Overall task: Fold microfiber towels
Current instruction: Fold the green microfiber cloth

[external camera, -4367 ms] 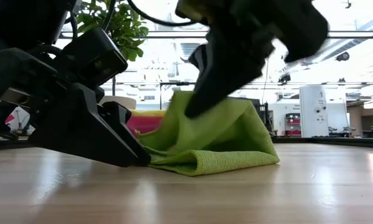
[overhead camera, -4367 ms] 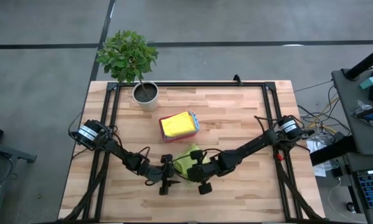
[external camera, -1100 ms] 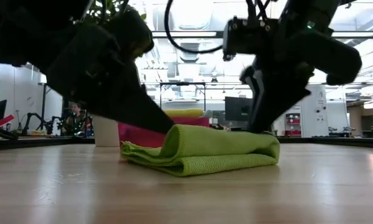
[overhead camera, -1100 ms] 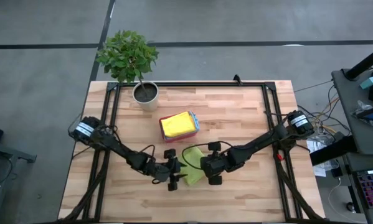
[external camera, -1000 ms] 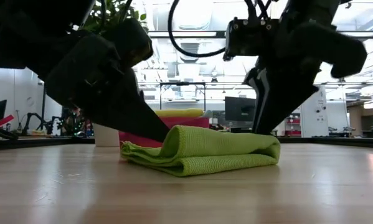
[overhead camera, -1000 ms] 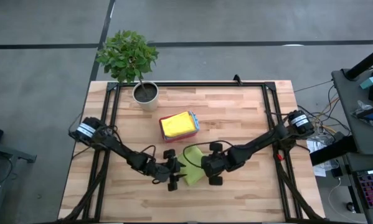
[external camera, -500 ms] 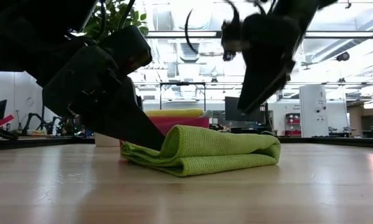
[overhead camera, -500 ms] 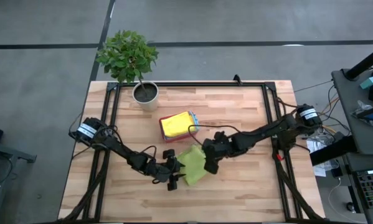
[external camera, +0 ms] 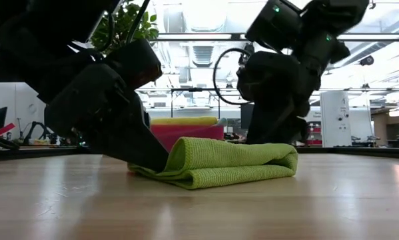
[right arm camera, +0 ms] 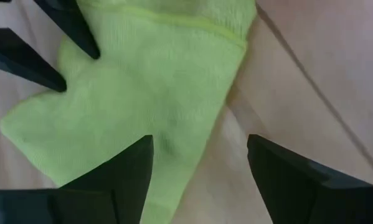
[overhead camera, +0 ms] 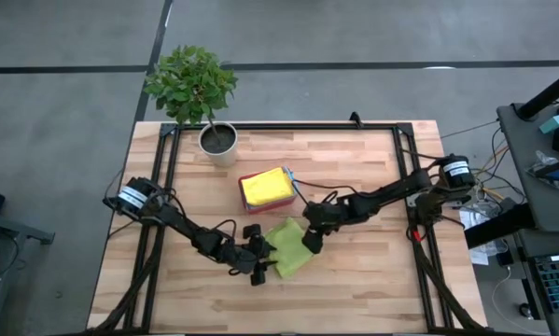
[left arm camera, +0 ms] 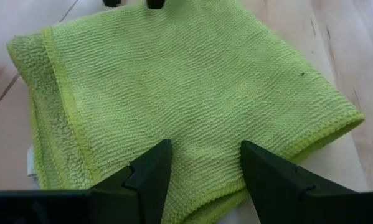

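Left gripper point(left arm camera: 198, 171) low on the table at the near-left edge of the lime green towel point(overhead camera: 288, 247), fingers spread apart and resting on the cloth, clamping nothing that shows. Right gripper point(overhead camera: 309, 239) at the towel's far-right side, jaws standing wide in its wrist view, nothing between them; the green cloth lies flat under it, not lifted. Towel itself sits folded in layers near the middle of the wooden table point(overhead camera: 372, 177), the rounded fold showing in the low view point(external camera: 219, 163), edges roughly stacked. Just beyond it the pink tray point(overhead camera: 260, 201) carries a yellow towel point(overhead camera: 265, 187) on top; a blue edge peeks at the tray's side. Potted plant point(overhead camera: 214, 135) stands at the far-left corner, well apart. Judgement: this fold looks unfinished; step in hand is bringing the open right gripper in to close on the towel's right side. Next move likely calls for gripping the folded bundle without spilling its layers. No brand, label or legible writing seen anywhere.
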Robot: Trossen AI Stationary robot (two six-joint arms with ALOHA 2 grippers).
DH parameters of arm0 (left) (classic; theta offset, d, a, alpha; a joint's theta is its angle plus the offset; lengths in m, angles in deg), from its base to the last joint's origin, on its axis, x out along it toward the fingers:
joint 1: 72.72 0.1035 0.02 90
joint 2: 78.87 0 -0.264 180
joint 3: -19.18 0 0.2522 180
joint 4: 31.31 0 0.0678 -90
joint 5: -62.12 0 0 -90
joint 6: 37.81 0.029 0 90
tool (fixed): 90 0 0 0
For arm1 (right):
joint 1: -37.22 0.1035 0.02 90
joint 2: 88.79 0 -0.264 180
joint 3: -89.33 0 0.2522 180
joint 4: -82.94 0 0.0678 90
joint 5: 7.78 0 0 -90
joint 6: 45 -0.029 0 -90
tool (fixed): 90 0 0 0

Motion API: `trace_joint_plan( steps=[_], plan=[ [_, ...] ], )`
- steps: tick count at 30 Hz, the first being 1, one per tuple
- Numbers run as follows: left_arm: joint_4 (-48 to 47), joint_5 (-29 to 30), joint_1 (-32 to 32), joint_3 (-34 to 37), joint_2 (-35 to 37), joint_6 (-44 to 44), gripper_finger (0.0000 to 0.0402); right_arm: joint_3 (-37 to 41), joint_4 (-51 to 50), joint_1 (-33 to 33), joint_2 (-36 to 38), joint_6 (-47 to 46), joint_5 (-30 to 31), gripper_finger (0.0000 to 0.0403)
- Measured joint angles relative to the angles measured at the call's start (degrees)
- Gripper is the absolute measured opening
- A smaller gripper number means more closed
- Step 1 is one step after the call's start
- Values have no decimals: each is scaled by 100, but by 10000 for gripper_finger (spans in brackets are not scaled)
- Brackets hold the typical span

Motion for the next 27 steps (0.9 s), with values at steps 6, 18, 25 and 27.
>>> trace_joint_plan(
  steps=[6,18,25,27],
  plan=[
    [-41,4,8,-16,37,0,179,416,955,0,-1,-121,-75,234],
    [1,19,23,-11,37,-38,179,428,2286,-2,-723,-154,-344,196],
    [-6,15,17,-38,148,91,179,445,2154,2,-633,-164,-375,101],
    [-2,13,17,-59,206,207,179,446,2155,2,-575,-103,-378,67]
  ],
)
